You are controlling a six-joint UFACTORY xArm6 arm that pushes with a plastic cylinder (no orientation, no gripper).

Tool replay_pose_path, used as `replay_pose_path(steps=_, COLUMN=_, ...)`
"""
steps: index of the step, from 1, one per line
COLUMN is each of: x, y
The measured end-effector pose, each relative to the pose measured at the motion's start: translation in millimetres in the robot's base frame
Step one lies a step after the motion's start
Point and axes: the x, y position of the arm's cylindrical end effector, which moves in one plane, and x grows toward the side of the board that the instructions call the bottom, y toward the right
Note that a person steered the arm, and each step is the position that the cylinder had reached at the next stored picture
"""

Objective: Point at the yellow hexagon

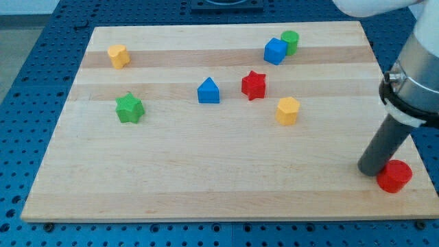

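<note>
The yellow hexagon point(288, 110) sits right of the board's centre. My tip point(372, 170) rests on the board at the lower right, touching or nearly touching a red cylinder point(395, 175) just to its right. The tip is well to the right of and below the yellow hexagon, with bare wood between them. A second yellow block point(119, 55), of unclear shape, sits at the upper left.
A red star point(254, 85) lies up-left of the hexagon. A blue house-shaped block point(208, 91) is left of it. A green star point(129, 108) sits at the left. A blue cube point(275, 51) touches a green cylinder point(290, 42) at the top. The wooden board point(206, 185) has edges all round.
</note>
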Motion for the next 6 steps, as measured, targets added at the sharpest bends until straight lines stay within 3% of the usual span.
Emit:
replay_pose_path(steps=2, x=-4, y=17)
replay_pose_path(steps=4, x=-111, y=0)
replay_pose_path(steps=5, x=-149, y=-70)
replay_pose_path(steps=6, x=-147, y=-128)
